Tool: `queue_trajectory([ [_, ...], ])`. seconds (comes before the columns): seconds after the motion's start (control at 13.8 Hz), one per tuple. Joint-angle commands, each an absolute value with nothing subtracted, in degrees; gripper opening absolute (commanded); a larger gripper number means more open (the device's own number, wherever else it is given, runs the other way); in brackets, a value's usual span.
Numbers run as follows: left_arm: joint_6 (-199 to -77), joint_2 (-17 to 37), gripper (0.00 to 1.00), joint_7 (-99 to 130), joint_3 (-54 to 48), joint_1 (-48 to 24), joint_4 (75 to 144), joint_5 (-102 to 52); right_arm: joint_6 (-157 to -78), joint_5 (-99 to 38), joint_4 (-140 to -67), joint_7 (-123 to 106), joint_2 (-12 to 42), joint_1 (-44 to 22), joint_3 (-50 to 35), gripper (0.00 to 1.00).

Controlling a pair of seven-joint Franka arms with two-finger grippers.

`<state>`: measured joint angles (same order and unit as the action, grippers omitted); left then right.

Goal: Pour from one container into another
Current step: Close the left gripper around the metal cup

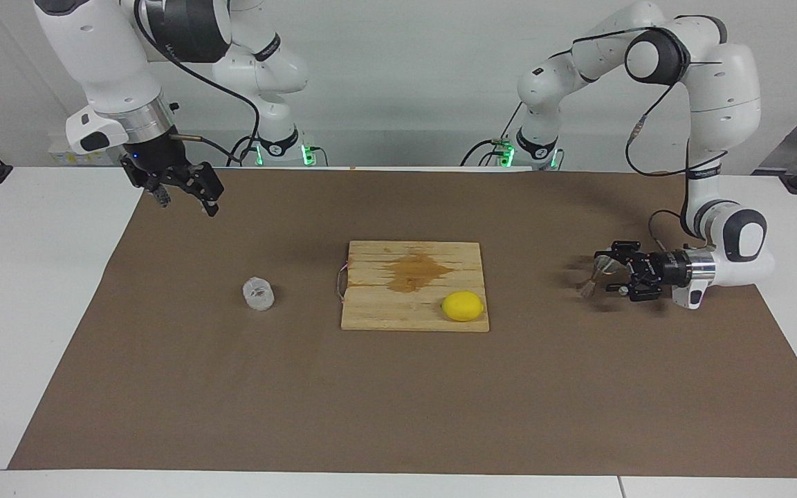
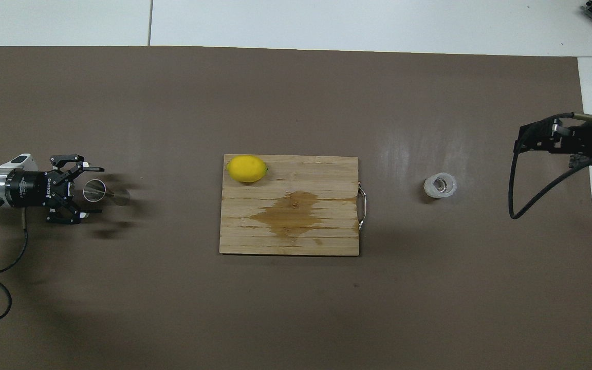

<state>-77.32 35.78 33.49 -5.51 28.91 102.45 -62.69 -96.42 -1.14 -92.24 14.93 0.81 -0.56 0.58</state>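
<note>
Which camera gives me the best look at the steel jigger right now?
The overhead view: the jigger stands clear on the brown mat between the left pincer's tips. In the facing view the jigger is a small glint at the pincer's tips.

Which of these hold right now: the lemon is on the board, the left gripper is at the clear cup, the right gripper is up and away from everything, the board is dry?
1. The lemon lies on the wooden board. True.
2. The left gripper is at the clear cup. False: it is at the steel jigger, its fingers on either side of it, at the left arm's end of the table.
3. The right gripper hangs in the air, clear of every object. True.
4. The board is dry. False: a dark wet stain spreads across it.
</note>
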Motion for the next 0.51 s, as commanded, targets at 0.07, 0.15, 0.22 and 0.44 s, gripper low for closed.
queue_trajectory([
  [0.07,-76.64,35.95,0.76,32.61,-5.54,29.09,103.18,-63.9,-96.06,-2.02,-92.9,15.29,0.18,0.09,0.18,1.0],
  [0.15,-76.64,35.95,0.75,32.61,-5.45,29.09,103.18,-63.98,-96.06,-2.02,-92.81,15.29,0.18,0.09,0.18,1.0],
  [0.22,-76.64,35.95,0.72,32.61,-5.54,29.09,103.18,-63.98,-96.06,-2.02,-92.81,15.29,0.18,0.09,0.18,1.0],
  [0.44,-76.55,35.95,0.67,32.61,-5.45,29.09,103.18,-64.16,-96.06,-2.02,-92.81,15.29,0.18,0.09,0.18,1.0],
])
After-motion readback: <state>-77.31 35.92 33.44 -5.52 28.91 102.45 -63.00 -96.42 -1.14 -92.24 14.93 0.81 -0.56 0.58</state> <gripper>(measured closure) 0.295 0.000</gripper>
